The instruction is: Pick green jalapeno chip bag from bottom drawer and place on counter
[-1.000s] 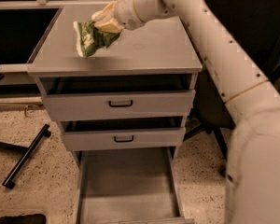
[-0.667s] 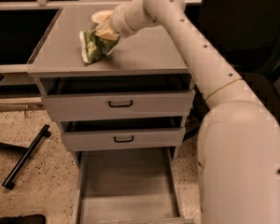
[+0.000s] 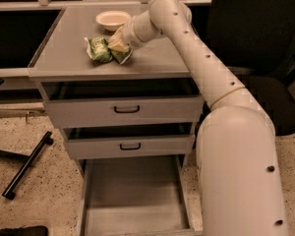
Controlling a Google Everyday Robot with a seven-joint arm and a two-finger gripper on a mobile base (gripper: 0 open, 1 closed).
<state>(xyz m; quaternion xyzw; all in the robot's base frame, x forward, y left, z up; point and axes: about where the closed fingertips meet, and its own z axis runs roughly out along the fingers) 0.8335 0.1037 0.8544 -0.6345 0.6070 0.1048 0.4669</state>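
Observation:
The green jalapeno chip bag (image 3: 100,49) lies on the counter (image 3: 64,53), the grey top of the drawer cabinet, near its middle. My gripper (image 3: 119,45) is low over the counter at the bag's right end and opening to let go of that end, with a green corner showing under it. The bottom drawer (image 3: 132,200) is pulled out below and shows a bare grey floor.
A cream round bowl (image 3: 113,18) stands at the back of the counter, just behind the gripper. The two upper drawers with black handles (image 3: 126,109) are slightly open. A black chair (image 3: 265,58) is at the right and a black chair leg (image 3: 27,163) lies on the floor at left.
My gripper has lowered the bag from above the counter down onto its surface. The arm has moved, so the bowl now shows.

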